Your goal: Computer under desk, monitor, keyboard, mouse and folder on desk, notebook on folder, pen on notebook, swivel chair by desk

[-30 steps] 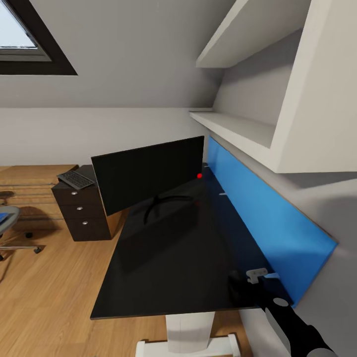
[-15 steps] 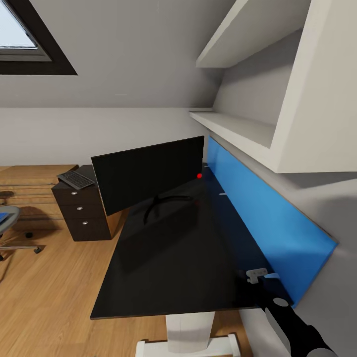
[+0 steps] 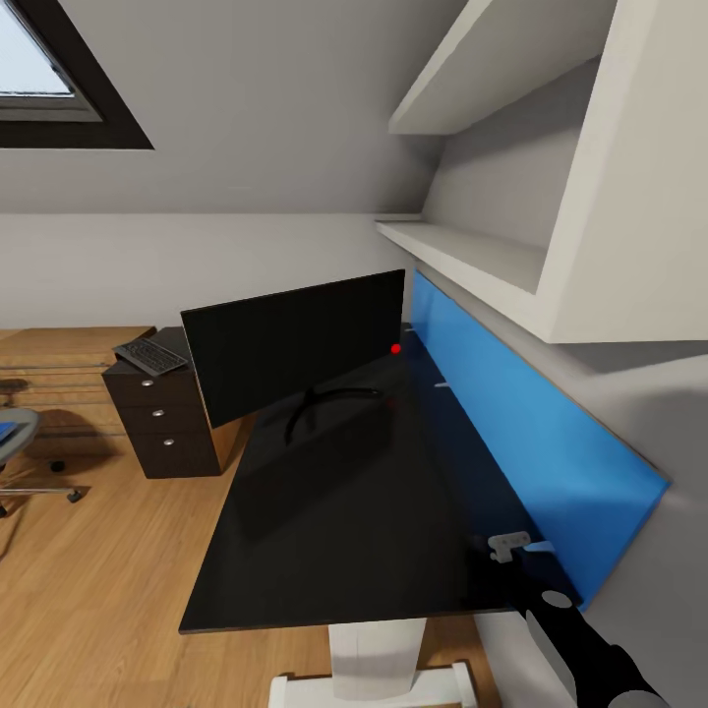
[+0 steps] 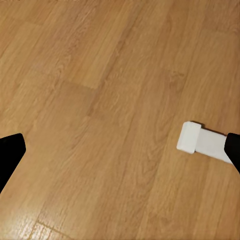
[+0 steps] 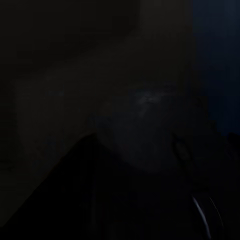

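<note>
The wide black monitor [image 3: 295,346] stands on the glossy black desk [image 3: 324,551], close to the blue wall panel. On the dark drawer cabinet at the far left lies the keyboard [image 3: 149,356]. The swivel chair [image 3: 28,447] sits at the picture's left edge on the wood floor, with a strip of the blue folder [image 3: 5,433] on its seat. My right arm [image 3: 590,654] reaches over the desk's near right corner; its gripper is lost against the black top. My left gripper [image 4: 120,155] hangs open above the floor, nothing between its fingertips [image 4: 10,156]. Mouse, notebook, pen and computer are out of view.
White shelves [image 3: 472,251] jut out above the desk's right side. The blue panel [image 3: 531,433] carries small white brackets [image 3: 509,544]. A white desk foot [image 4: 202,142] lies on the floor by my left gripper. A skylight [image 3: 39,69] is at the upper left.
A dark shape at the end of my right arm, over the desk's near right corner, is gone from that spot. Everything else holds still.
</note>
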